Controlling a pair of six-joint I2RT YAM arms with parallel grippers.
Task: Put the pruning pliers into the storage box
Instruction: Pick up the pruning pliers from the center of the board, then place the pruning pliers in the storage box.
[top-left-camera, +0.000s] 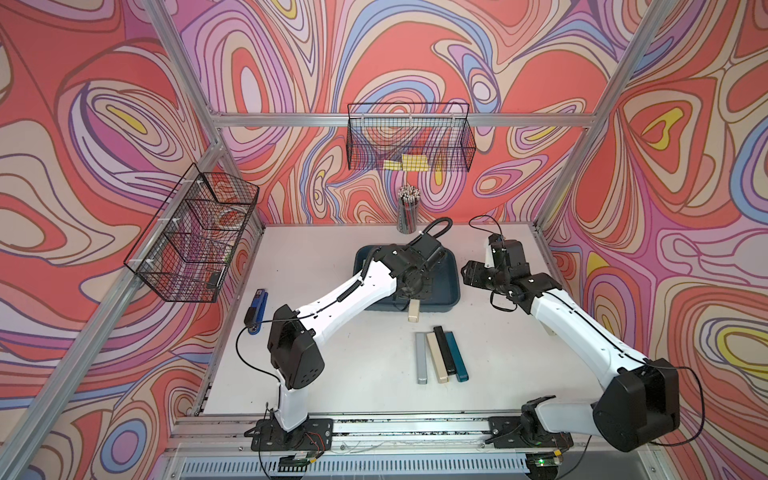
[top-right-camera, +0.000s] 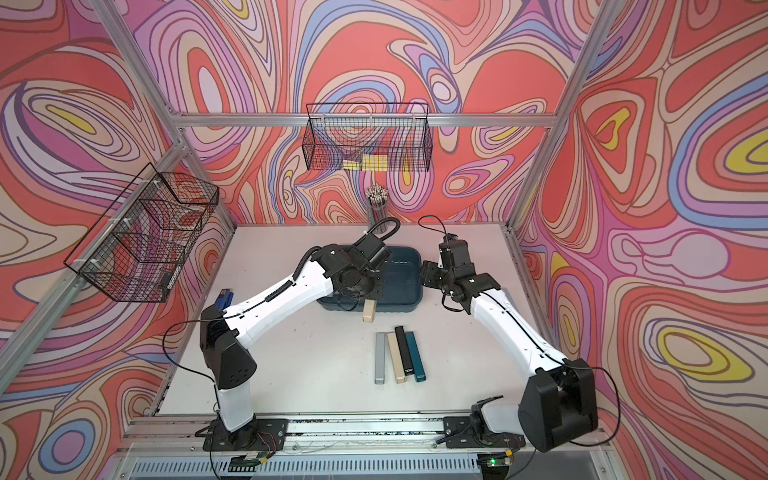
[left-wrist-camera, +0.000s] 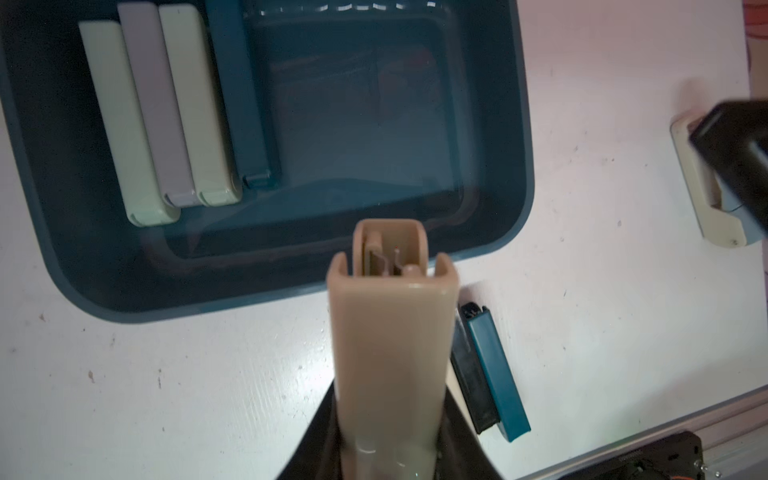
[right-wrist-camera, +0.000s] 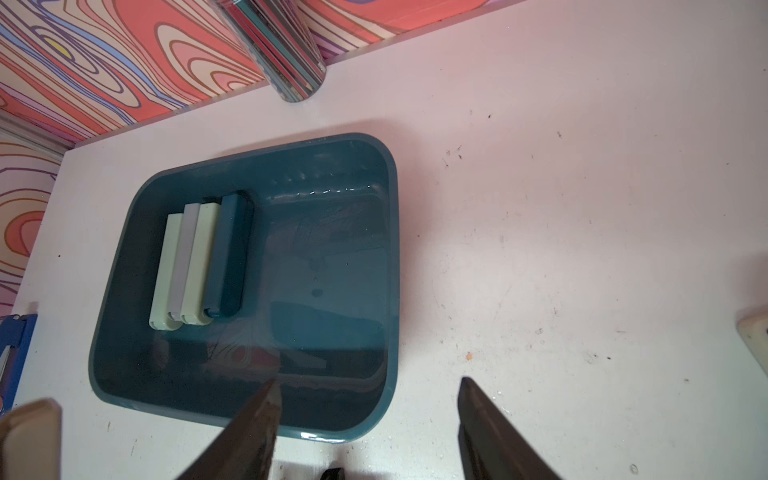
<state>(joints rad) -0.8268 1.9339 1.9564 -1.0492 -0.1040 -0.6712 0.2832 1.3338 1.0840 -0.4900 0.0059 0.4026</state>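
The left gripper (left-wrist-camera: 390, 440) is found clamped on one end of a beige pliers case (left-wrist-camera: 390, 332), held at the near rim of the storage box (left-wrist-camera: 525, 187). The right gripper (right-wrist-camera: 368, 384) is parted, empty. Four cases (right-wrist-camera: 199, 266) are laid in the box; four loose cases (top-left-camera: 440, 357) are seen on the table (top-left-camera: 340, 374). The shell is judged rigid, light, slick; a hold mid-length, across the narrow sides, is preferred.

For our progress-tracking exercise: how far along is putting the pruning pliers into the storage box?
Done: four pruning pliers lie side by side in the storage box. In hand: the left gripper is shut on a beige one at the box's front rim. Left: grey, beige, black and teal ones on the table; the right gripper is open and empty.
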